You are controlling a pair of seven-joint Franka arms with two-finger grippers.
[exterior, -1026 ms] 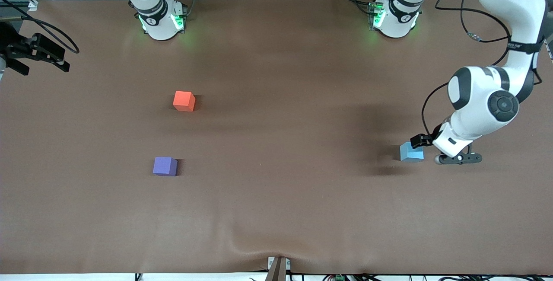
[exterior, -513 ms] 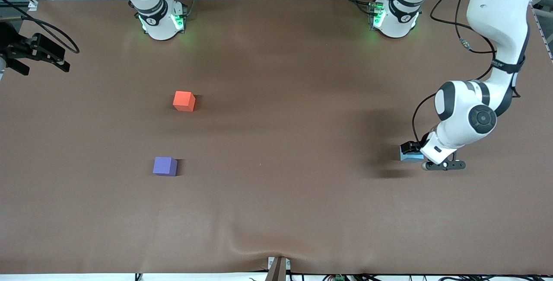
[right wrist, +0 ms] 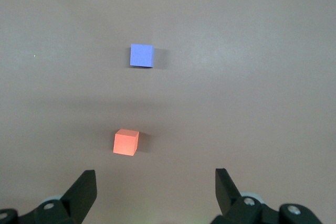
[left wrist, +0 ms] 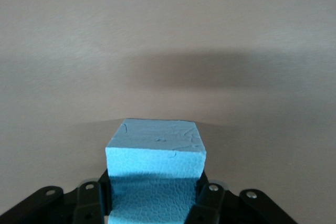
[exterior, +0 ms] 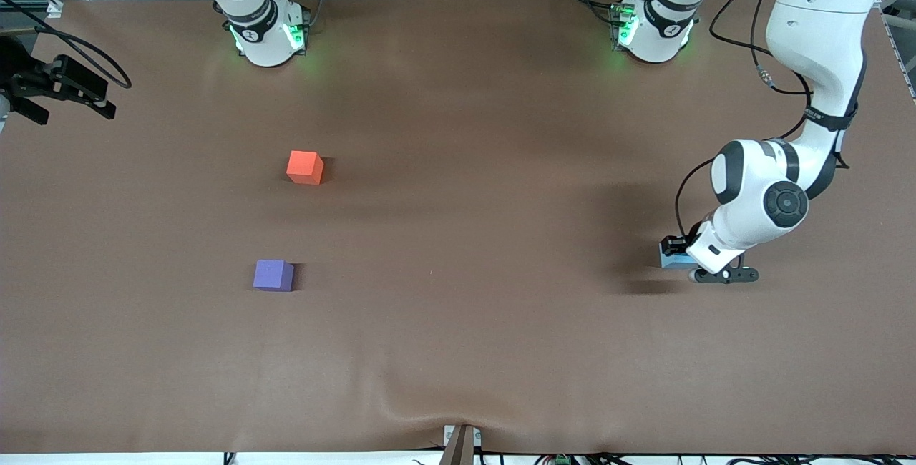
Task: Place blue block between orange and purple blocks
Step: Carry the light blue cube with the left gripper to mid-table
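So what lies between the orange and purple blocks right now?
Nothing: only bare brown table separates the orange block from the purple block, as the front and right wrist views show. The blue block sits in the left gripper.

A big brown table (exterior: 458,350) holds three small blocks. The orange block (exterior: 305,167) sits near the right arm's end. The purple block (exterior: 273,275) is nearer the front camera than it. The blue block (exterior: 673,260) is well apart from it, toward the left arm's end.
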